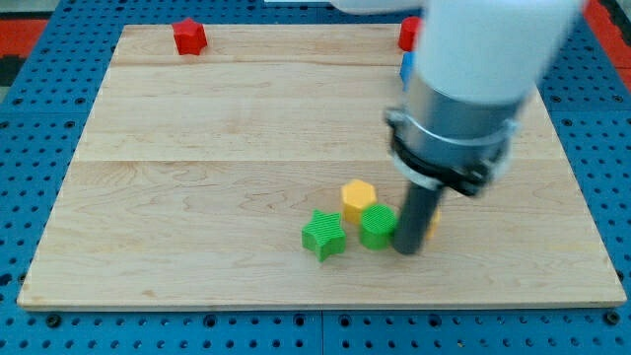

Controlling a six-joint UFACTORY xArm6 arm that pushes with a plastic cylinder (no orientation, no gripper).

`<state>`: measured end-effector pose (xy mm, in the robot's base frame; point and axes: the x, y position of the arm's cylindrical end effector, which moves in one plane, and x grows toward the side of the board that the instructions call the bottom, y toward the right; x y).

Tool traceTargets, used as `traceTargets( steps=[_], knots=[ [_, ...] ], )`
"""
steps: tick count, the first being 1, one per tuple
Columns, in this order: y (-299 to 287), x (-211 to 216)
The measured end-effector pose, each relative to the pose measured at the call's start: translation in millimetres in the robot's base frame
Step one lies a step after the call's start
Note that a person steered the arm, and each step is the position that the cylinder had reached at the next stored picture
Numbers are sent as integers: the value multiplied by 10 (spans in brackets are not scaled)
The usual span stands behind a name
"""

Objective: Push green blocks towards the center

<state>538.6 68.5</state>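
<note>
A green star-shaped block (323, 234) lies on the wooden board (197, 177) below the middle. A second green block (377, 226), rounded in shape, sits just to its right. My tip (408, 249) stands against the right side of this second green block. A yellow hexagonal block (359, 198) touches the second green block from above. A bit of another yellow block (432, 224) shows behind the rod, mostly hidden.
A red block (189, 37) sits near the board's top left. A red block (408, 33) and a blue block (406, 67) at the top right are partly hidden by the arm (473, 89). Blue pegboard (39, 99) surrounds the board.
</note>
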Motion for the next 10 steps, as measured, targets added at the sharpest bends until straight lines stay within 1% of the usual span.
traceTargets(
  steps=[1,2,3,4,5,6,7,9,10],
  knots=[
    [-587,-125],
    [-456,-93],
    [-202,97],
    [-406,572],
    [-864,721],
    [-862,502],
    [-966,199],
    [-953,-438],
    [-953,-539]
  ],
)
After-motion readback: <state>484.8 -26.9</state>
